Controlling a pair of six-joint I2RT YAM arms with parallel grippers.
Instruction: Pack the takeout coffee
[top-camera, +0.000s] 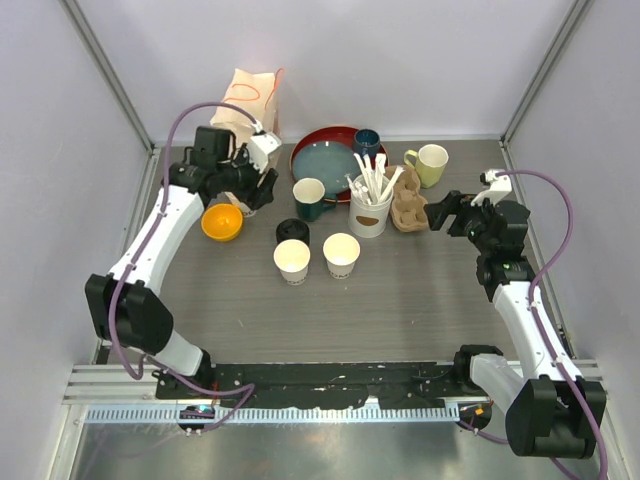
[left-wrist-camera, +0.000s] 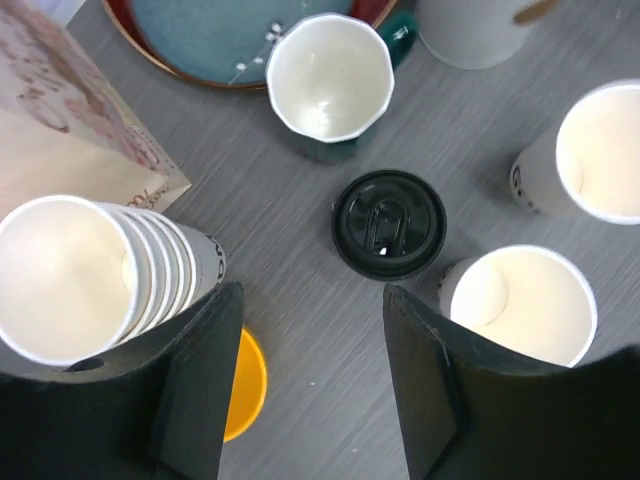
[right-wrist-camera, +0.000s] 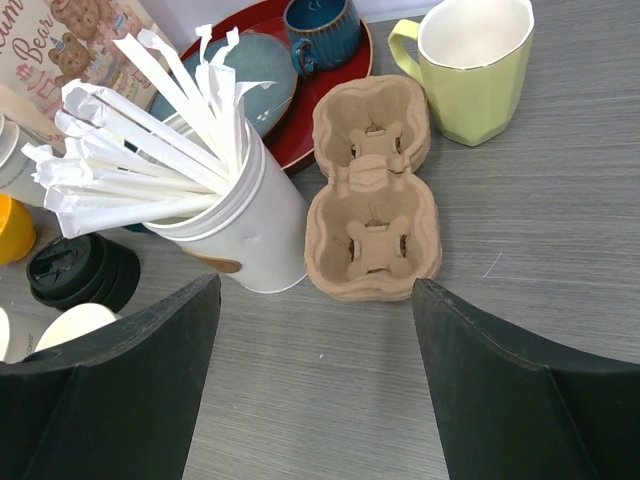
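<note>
Two cream-white paper cups (top-camera: 292, 260) (top-camera: 341, 254) stand open-topped at the table's middle. A stack of black sip lids (top-camera: 292, 231) sits just behind them. In the left wrist view the lids (left-wrist-camera: 389, 222) lie ahead of the fingers, with the cups (left-wrist-camera: 525, 300) (left-wrist-camera: 600, 150) to the right. My left gripper (top-camera: 262, 190) (left-wrist-camera: 312, 400) is open and empty, beside a nested stack of spare cups (left-wrist-camera: 90, 275). My right gripper (top-camera: 440, 215) (right-wrist-camera: 315, 390) is open and empty, just short of a brown cardboard cup carrier (top-camera: 407, 198) (right-wrist-camera: 372, 195).
A white holder of wrapped straws (top-camera: 370, 208) (right-wrist-camera: 235, 210) stands left of the carrier. A teal mug (top-camera: 309, 197), a red tray (top-camera: 305, 150) with a plate and dark cup, a yellow-green mug (top-camera: 430, 163), an orange bowl (top-camera: 221, 221) and a paper bag (top-camera: 245, 100) fill the back.
</note>
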